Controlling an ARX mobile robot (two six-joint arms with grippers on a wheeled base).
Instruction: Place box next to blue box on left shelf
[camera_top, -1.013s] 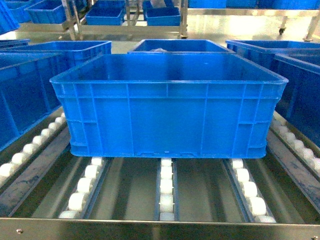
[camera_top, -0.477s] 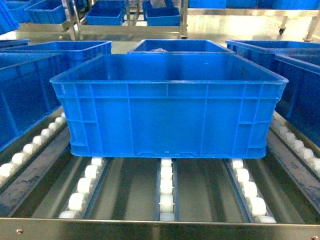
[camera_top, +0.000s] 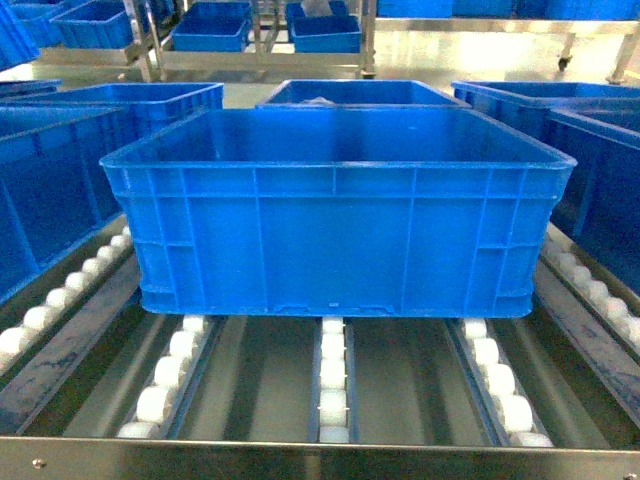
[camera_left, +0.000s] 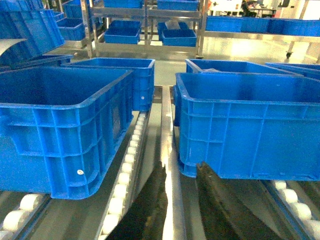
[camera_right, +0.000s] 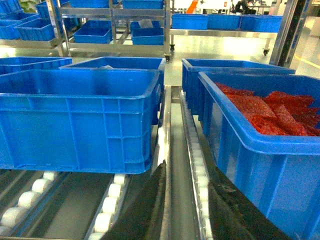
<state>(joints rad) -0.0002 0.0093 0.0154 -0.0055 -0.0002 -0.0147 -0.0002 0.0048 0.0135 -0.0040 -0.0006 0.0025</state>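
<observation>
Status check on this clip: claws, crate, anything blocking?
Left claw open, empty. Right claw open, empty. Large bright-blue plastic crate sits on the steel roller rack, blue neighbour crate alongside. Nothing blocking.

Bright overhead light, blown-out background floor (camera_top: 470, 55), soft focus throughout.

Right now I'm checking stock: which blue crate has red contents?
The crate at the right, beside the box; it alone holds visible red material.

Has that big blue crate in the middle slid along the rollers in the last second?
No. In the head view the box sits at the same spot against the metal front bar and the roller rails as before.
</observation>
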